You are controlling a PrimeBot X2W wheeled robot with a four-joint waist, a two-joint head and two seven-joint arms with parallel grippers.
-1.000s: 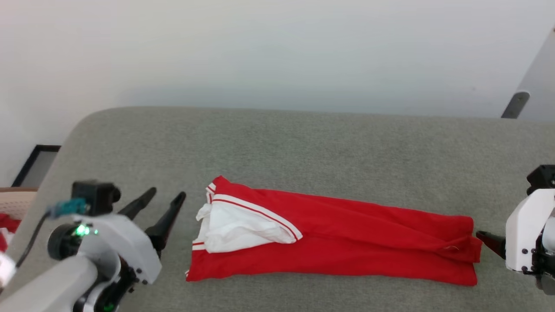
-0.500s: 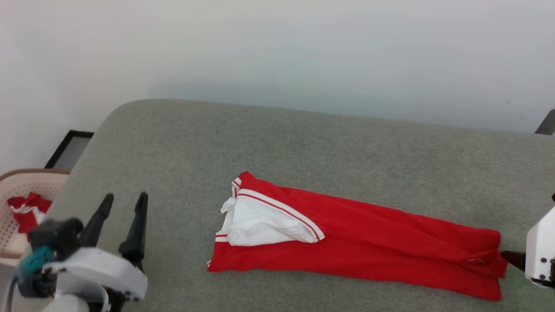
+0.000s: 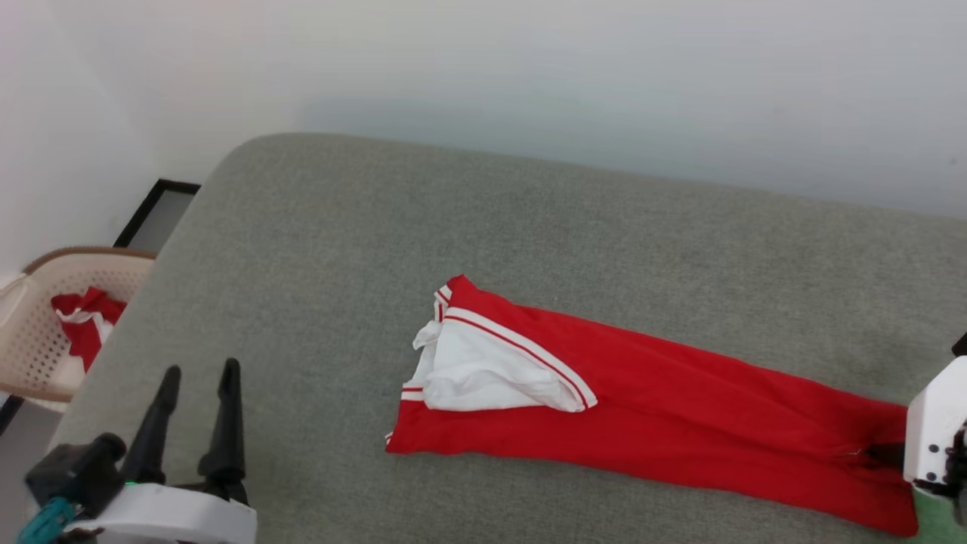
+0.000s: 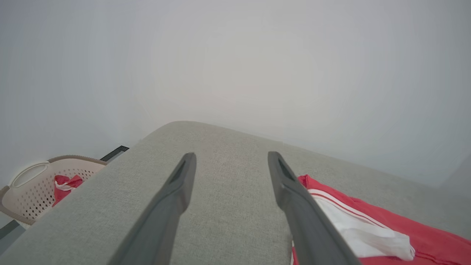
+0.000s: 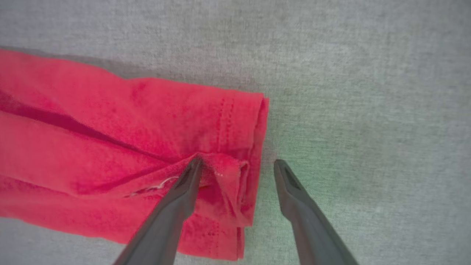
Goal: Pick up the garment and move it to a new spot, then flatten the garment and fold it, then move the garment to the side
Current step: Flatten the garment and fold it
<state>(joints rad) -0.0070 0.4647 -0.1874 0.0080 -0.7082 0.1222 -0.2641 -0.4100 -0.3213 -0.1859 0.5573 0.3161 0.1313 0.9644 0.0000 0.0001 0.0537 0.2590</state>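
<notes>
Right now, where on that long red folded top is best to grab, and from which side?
Grip the garment at its hemmed right end, from above: layers bunch into a raised ridge there. The open right hand straddles that edge, one finger on cloth, one on cushion.

bright, even light | soft shadows | wrist views slightly blurred

The left gripper [image 3: 201,368] is sitting at the lower left of the head view, its two dark fingers [image 3: 225,431] pointing up and standing a little apart; in its own wrist view the same fingers are reaching forward, spread wide; the right gripper [image 5: 238,162] is pointing downward with its jaws parted; its white wrist housing [image 3: 935,431] is showing at the head view's right edge.
</notes>
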